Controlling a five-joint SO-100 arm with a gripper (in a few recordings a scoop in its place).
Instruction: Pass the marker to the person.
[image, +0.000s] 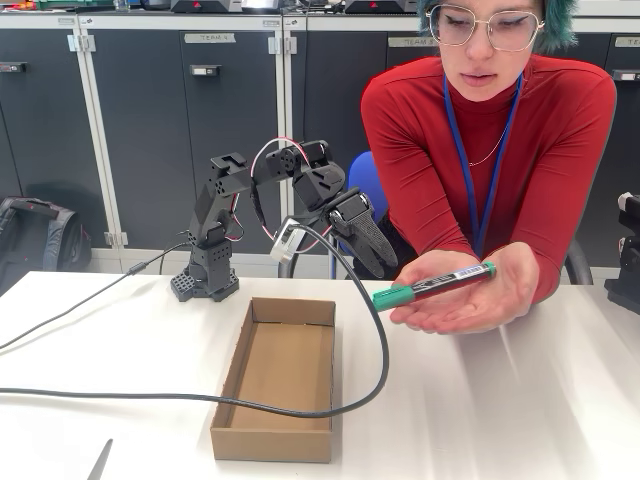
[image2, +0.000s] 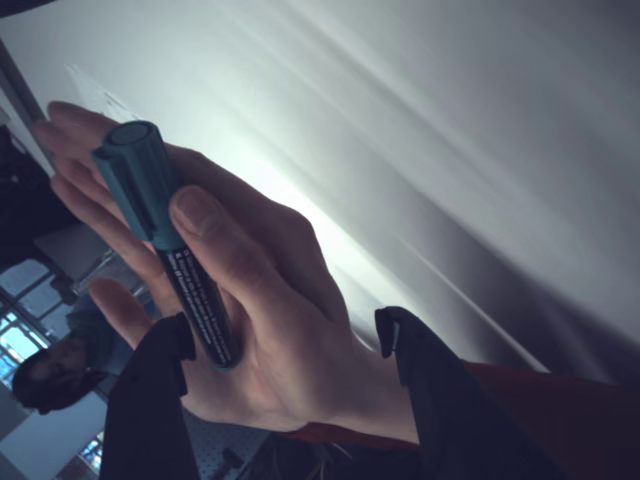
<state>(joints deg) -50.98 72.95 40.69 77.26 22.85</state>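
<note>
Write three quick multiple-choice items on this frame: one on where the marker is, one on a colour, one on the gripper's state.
1. Where is the marker?
A. In the cardboard box
B. On the person's open hand
C. Between the gripper's fingers

2. What colour is the marker's cap?
A. Green
B. Red
C. Yellow

3. What state is the gripper in?
A. Shut on the marker
B. Shut on the cable
C. Open, holding nothing

Key: 1 B, the marker lies across the palm of the hand, thumb over it in the wrist view. 2 A, the cap at the marker's end is green. 3 C, the wrist view shows both fingers apart with the hand between them.
</note>
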